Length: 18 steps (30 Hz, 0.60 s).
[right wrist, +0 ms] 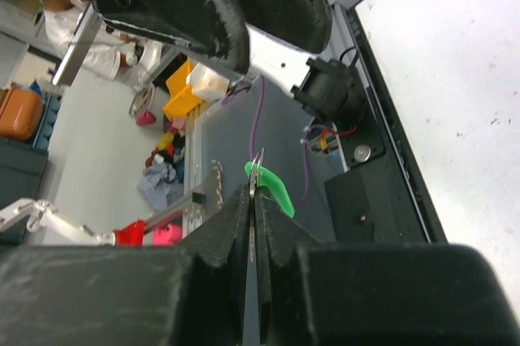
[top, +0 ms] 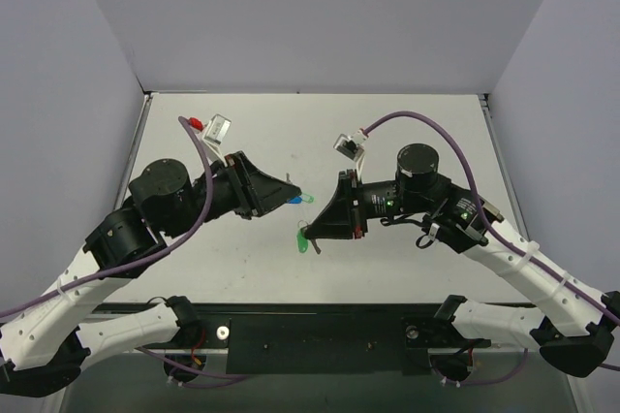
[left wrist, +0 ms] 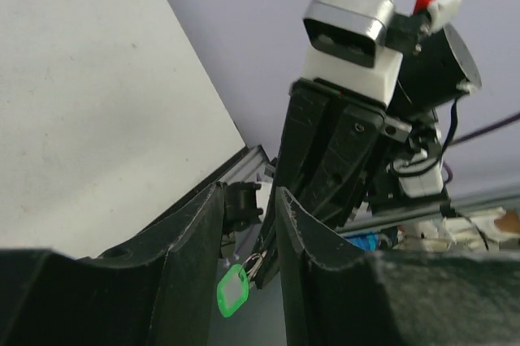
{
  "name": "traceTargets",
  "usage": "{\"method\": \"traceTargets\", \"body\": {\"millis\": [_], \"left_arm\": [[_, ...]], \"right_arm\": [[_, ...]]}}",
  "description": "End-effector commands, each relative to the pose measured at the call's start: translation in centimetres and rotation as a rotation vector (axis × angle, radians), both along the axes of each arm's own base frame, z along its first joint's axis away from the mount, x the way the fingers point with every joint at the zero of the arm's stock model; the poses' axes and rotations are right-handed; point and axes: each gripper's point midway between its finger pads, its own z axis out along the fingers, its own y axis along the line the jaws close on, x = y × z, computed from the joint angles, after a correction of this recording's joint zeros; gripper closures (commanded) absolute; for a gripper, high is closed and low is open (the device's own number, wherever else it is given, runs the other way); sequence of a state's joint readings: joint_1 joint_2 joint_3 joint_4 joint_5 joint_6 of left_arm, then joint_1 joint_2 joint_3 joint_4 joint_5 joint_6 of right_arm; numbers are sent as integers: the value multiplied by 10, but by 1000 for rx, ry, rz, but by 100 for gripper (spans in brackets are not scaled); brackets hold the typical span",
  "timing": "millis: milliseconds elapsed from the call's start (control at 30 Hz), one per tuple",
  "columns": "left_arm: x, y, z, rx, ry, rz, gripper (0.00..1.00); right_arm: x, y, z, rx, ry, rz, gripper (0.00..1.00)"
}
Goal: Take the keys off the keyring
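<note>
Both arms reach inward over the table [top: 417, 132] so that their fingertips nearly meet near its middle, close enough for one to steady the bunch while the other works a key off. The right gripper [top: 312, 236] is clenched tight on a thin sliver of metal. This is most likely the keyring [right wrist: 255, 169] seen edge-on, though a key blade cannot be ruled out. The green-headed key [top: 303, 242] dangles from it just past the fingertips, so this arm looks to be the anchor. The left gripper [top: 289, 192] stands released: its own wrist view shows the two fingers [left wrist: 213, 236] apart with nothing pinched in the gap. The blue-headed key [top: 294, 200] sits right at its tip in the overhead view. Whether it lies on the table or hangs there I cannot tell, nor whether it is off the ring. Only the overhead camera shows the blue key and how the two arms stand to each other. The left wrist camera looks out between its parted fingers at the green key and ring hanging below the right gripper's tip — a face-on view of them that no other camera gives. The right wrist camera alone shows the metal nipped flat between shut pads. Whether any bare silver keys show in these views I cannot tell.
</note>
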State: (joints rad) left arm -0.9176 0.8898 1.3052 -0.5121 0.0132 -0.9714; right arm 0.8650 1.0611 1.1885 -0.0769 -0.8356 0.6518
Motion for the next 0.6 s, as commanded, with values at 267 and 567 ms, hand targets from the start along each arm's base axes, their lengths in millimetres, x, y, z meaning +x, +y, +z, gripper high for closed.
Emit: {"method": "traceTargets", "body": {"millis": [267,567], "left_arm": [[-57,-11,1,48,-213,-358,59],[-61,-17,-7,50,-205,-408,59]], "right_arm": [[-24,-10,19,16,-37,124,100],[-25,-11,22,19,-41,129,100]]}}
